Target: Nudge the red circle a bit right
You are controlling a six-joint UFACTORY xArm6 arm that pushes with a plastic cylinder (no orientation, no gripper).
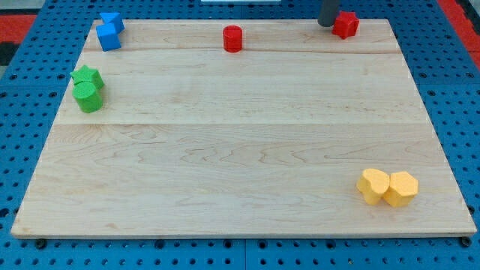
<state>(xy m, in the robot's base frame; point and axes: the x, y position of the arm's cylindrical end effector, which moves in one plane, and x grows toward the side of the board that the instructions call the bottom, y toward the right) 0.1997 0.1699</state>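
The red circle (pixel 233 38) is a short red cylinder near the view's top, a little left of centre on the wooden board (pixel 240 150). My tip (pixel 327 24) is a dark rod end at the view's top right, well to the right of the red circle. It stands just left of a second red block (pixel 346 24) of angular, star-like shape, close to it or touching it.
Two blue blocks (pixel 109 31) sit together at the top left corner. A green star (pixel 87 76) and a green block (pixel 89 97) sit at the left edge. Two yellow blocks (pixel 387 187) sit side by side at the bottom right.
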